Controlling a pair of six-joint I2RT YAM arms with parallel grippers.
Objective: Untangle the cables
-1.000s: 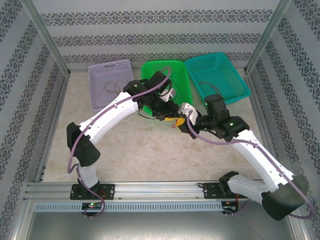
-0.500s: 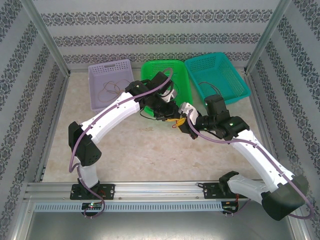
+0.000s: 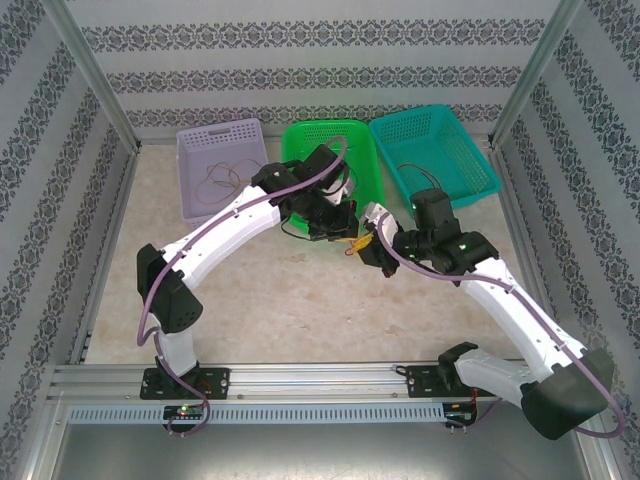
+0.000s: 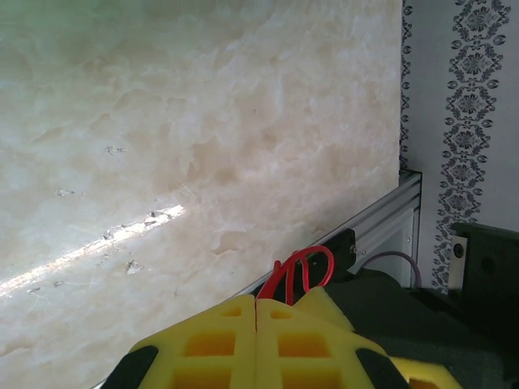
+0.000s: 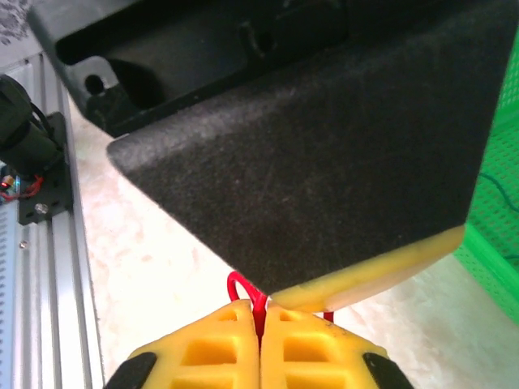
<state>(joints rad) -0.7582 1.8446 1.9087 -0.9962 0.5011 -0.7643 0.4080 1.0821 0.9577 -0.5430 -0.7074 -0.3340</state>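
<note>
Above the table (image 3: 280, 300), at 6 o'clock of the green basket (image 3: 368, 172), left gripper (image 3: 343, 236) and right gripper (image 3: 366, 240) are sitting tip to tip. Each is pinching the red cable (image 4: 281, 271) between closed pads, and its loop is sticking out past them.

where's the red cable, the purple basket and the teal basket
red cable (image 4: 285, 279), left wrist view, on its loop
purple basket (image 3: 225, 143), top view, on its bare floor
teal basket (image 3: 432, 138), top view, on its bare floor
</note>
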